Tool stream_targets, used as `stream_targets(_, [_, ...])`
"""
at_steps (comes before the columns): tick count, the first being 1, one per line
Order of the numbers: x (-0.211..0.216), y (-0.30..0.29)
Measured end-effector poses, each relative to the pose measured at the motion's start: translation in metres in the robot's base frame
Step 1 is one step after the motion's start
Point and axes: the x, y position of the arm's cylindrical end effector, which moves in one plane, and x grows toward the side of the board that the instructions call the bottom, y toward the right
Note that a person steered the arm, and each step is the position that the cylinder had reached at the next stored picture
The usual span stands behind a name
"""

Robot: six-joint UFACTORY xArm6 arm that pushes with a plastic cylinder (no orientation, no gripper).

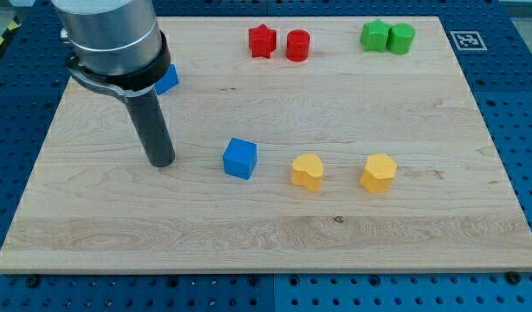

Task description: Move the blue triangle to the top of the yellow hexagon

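A blue block (169, 80), likely the blue triangle, peeks out at the view's upper left, mostly hidden behind the arm's body. The yellow hexagon (379, 172) lies at the view's right of centre. My tip (162, 162) rests on the board below the hidden blue block and to the left of a blue cube (240, 159), a short gap apart from the cube. The hexagon is far to the right of my tip.
A yellow heart-like block (307, 172) lies between the blue cube and the hexagon. A red star (262, 41) and red cylinder (298, 45) sit at the top middle. Two green blocks (387, 37) sit at the top right. The wooden board (266, 234) has blue pegboard around it.
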Motion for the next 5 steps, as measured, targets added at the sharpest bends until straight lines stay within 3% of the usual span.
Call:
stream_targets(2, [-0.013,-0.018])
stream_targets(4, [-0.084,-0.112])
stream_targets(5, [-0.133,-0.123])
